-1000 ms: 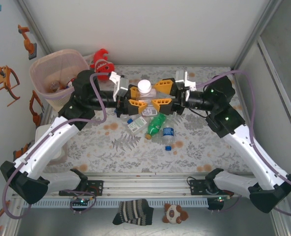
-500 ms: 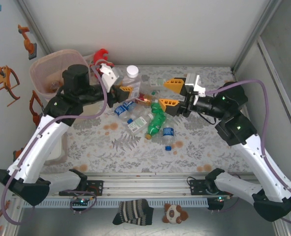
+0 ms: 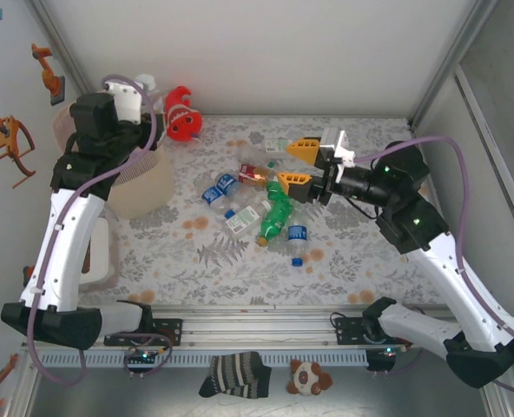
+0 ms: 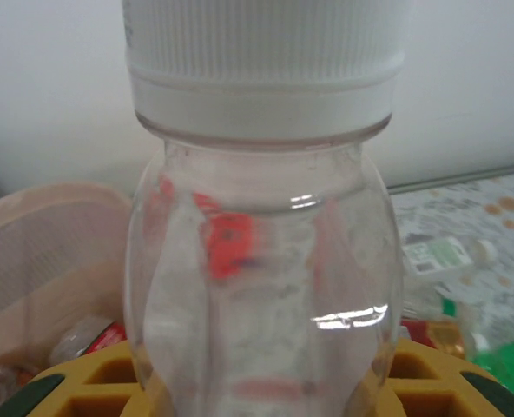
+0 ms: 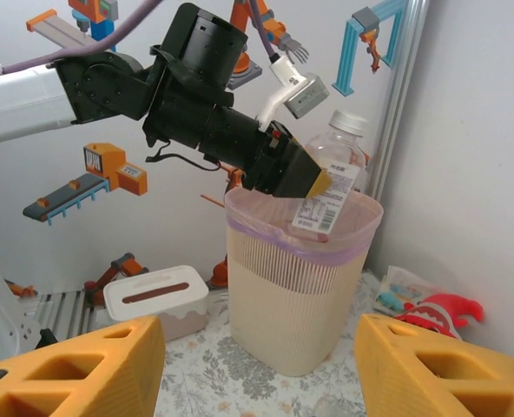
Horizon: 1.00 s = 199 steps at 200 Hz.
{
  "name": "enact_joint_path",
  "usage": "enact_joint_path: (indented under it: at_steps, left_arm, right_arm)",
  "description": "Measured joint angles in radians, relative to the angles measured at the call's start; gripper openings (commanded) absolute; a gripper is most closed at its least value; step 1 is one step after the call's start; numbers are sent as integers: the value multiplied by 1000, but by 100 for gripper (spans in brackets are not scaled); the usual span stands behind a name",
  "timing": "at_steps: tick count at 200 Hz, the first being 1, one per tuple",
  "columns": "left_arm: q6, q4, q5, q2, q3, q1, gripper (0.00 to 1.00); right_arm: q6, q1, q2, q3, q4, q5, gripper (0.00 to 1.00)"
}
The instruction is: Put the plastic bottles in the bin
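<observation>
pinched in the left pincer (image 5: 316,184), a clear bottle (image 5: 339,152): smooth, round-shouldered plastic, glossy with highlights, capped by a wide ribbed white lid, with a white printed label down one side. gripped low on the body between chunky yellow fingers (image 4: 88,393) with square recessed pockets, cap pointing away from the wrist. left arm raised high and reaching toward the far left corner, white forearm climbing steeply from the base, black wrist angled downward. directly beneath that pincer and its load, the bin (image 5: 300,287): tall, tapered, translucent pale pink, with a finely slotted upper band and a rolled rim. bottle tilted over the bin's mouth, lower end about level with the rim, not yet let go. right pincer (image 3: 299,163) spread wide and holding nothing, wedge-shaped yellow fingers (image 5: 75,369) well apart, arm held high with a bent elbow, aimed across toward the left pincer. just below and ahead of the right pincer, a loose heap of crushed bottles (image 3: 257,204) on the counter (image 3: 214,261), itself covered in a leaf-and-flower print: one crinkled green bottle (image 3: 277,217), clear ones with blue labels and caps, one with a red label. near the left pincer, against the back wall, a red plush fish (image 3: 181,117).
</observation>
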Motion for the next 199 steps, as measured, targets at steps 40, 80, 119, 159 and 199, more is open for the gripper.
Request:
enact_joint_path:
  at_steps: [40, 80, 119, 159, 199]
  left_arm:
    - [-126, 2, -222, 42, 42, 12, 4]
    - [-260, -94, -530, 192, 233, 16, 1]
    - [-358, -211, -680, 283, 312, 37, 1]
    - [-491, -354, -716, 368, 401, 110, 4]
    - [-594, -447, -750, 431, 420, 148, 3]
  right_arm:
    - [0, 0, 0, 0, -15, 9, 58]
    - [0, 0, 0, 0, -22, 26, 58]
    - [0, 0, 1, 0, -22, 31, 58]
    - [-4, 0, 1, -2, -31, 43, 58]
    - [-5, 0, 6, -3, -44, 48, 58]
